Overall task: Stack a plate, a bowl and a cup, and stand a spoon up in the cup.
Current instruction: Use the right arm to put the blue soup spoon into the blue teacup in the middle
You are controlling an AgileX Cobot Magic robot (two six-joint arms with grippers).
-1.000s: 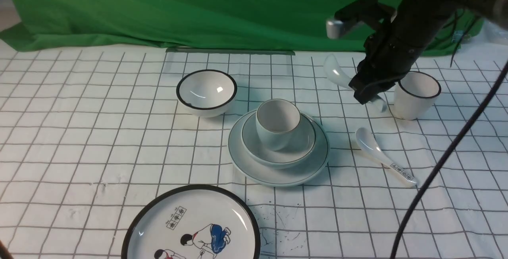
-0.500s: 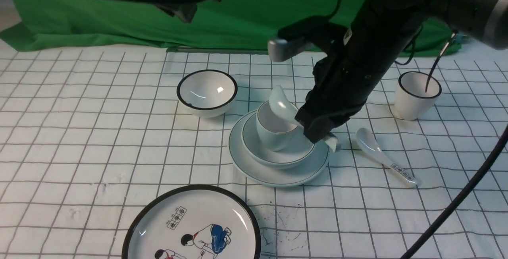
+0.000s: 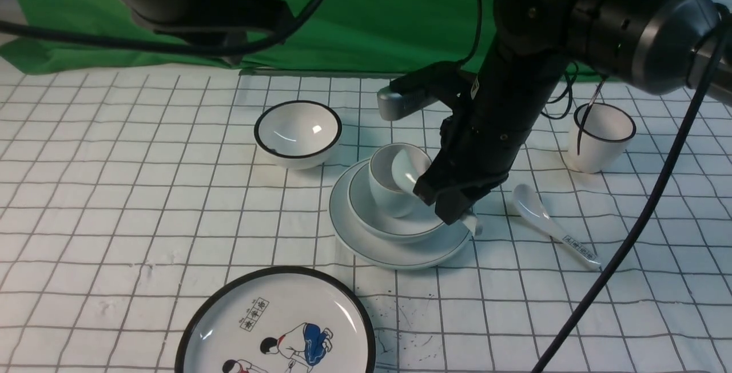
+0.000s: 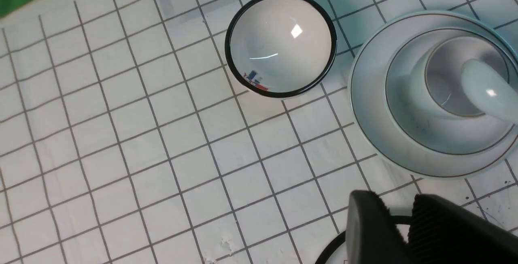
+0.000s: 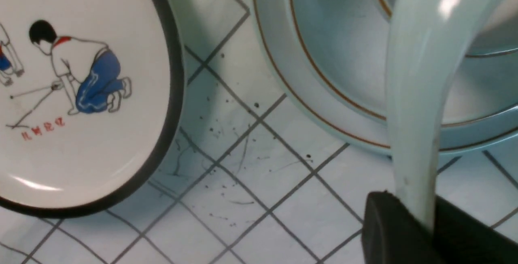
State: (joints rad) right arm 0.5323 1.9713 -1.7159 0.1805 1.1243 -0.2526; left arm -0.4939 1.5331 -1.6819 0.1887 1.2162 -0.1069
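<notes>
The pale plate (image 3: 366, 247) lies mid-table with the shallow bowl (image 3: 389, 227) on it and the handleless cup (image 3: 386, 193) upright in the bowl. My right gripper (image 3: 452, 204) is shut on the handle of the plain white spoon (image 3: 405, 171), just right of the cup. The spoon slants, and its scoop end is inside the cup's mouth. In the right wrist view the spoon (image 5: 417, 94) rises from between the gripper's (image 5: 417, 223) fingers over the bowl (image 5: 336, 53). My left gripper (image 4: 398, 211) hangs high up on the left, away from the plate (image 4: 372, 126), jaws slightly apart and empty.
A black-rimmed bowl (image 3: 297, 130) sits behind and left of the stack. A black-rimmed cup (image 3: 597, 138) stands at the right. A spoon with writing on its handle (image 3: 549, 224) lies right of the plate. A cartoon plate (image 3: 274, 327) lies at the front edge.
My right arm carried the spoon left and down from beside the black-rimmed cup to the stack, and its scoop end now dips into the cup. The left arm came further into view at top left.
</notes>
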